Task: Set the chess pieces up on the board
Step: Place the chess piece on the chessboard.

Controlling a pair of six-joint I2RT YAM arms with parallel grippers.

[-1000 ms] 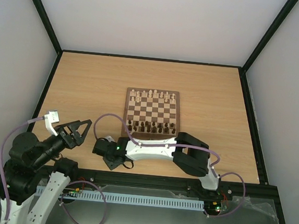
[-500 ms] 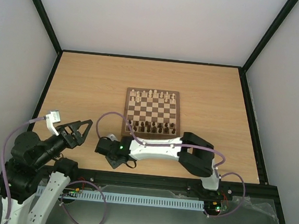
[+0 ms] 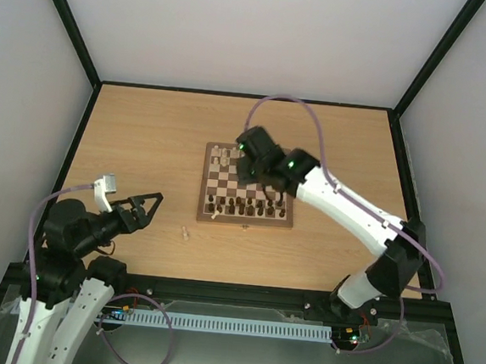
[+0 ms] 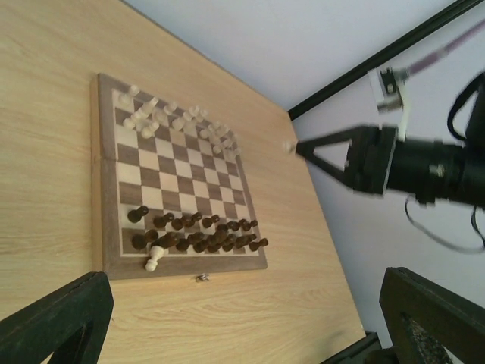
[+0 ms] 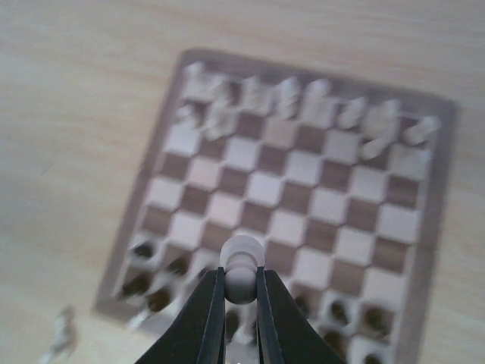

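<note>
Pawn (image 5: 242,264), seemingly, sits pinched in right claw (image 5: 241,277) above the board (image 5: 334,205); left claw (image 3: 149,209) gapes.

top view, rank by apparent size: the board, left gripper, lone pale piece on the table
1. board, clearly largest
2. left gripper, may sit nearer the camera, so it may look bigger than it is
3. lone pale piece, by far smallest

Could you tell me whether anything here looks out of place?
One cream chess piece sits on the wooden table off the near-left corner of the checkered board; a second cream piece looks tipped on its border beside the dark brown pieces.
</note>
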